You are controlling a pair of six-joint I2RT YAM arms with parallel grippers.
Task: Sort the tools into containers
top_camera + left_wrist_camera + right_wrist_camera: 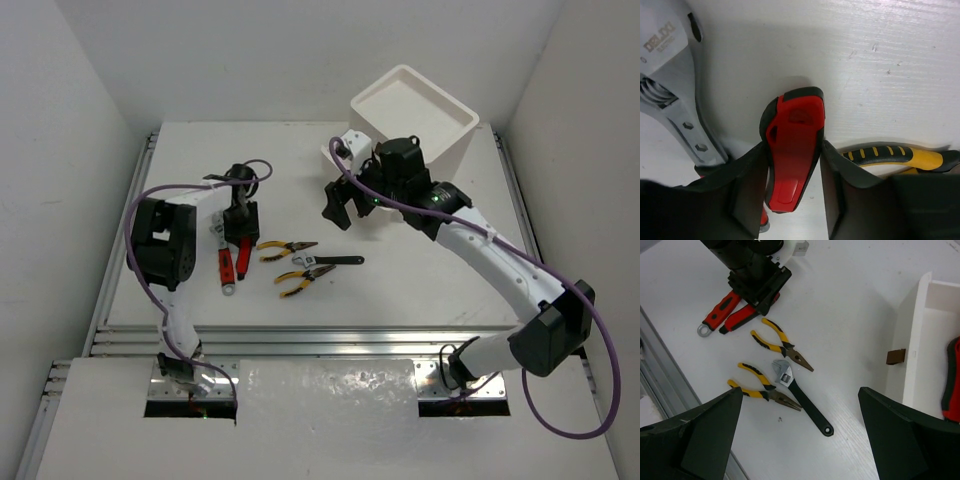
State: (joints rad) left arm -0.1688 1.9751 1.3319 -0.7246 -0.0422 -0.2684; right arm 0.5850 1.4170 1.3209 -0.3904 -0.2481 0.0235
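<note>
Overhead view bright, evenly lit from above; desk (420, 300) near-white, shadows soft and short; patchy glare on the shiny panel (330, 388) at near edge; left wrist view: grey shadow around red knife (792, 150); left gripper fingers (747, 200) dark, slightly blurred; right wrist view sharp mid-frame.

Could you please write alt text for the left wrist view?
The left hand clamps a red-and-black utility knife between two dark fingers on the white table. A silver adjustable wrench head shows at picture left, a yellow-and-black pliers handle at picture right.
</note>
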